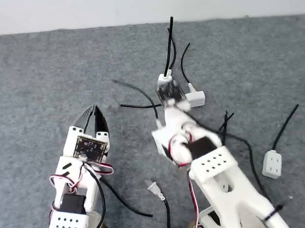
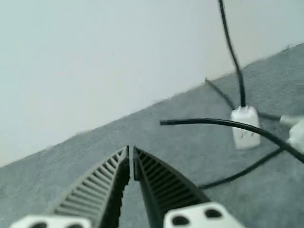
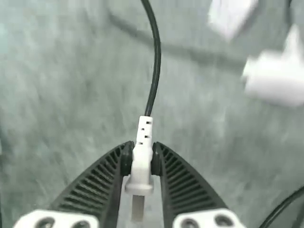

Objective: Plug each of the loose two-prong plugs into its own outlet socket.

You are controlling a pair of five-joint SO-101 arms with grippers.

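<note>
My right gripper point(image 3: 141, 159) is shut on a white two-prong plug point(image 3: 142, 142), whose black cord runs straight out ahead. In the high view this gripper point(image 1: 160, 130) sits mid-table with the plug point(image 1: 164, 79) at its tip, just left of a white outlet socket point(image 1: 195, 97). A second socket point(image 1: 272, 164) lies at the right. Another loose plug point(image 1: 155, 189) lies near the front between the arms. My left gripper point(image 1: 94, 113) hovers at the left, shut with nothing in it point(image 2: 131, 153). A white cord-end piece point(image 2: 245, 126) shows beyond; whether it is a plug or a socket is unclear.
Black cords cross the grey mat: one loose end point(image 1: 136, 105) lies left of the right gripper, others trail by the right arm point(image 1: 235, 137). Two blurred white blocks point(image 3: 275, 80) point(image 3: 230, 14) lie ahead of the held plug. The mat's far edge point(image 1: 61, 31) meets a pale wall.
</note>
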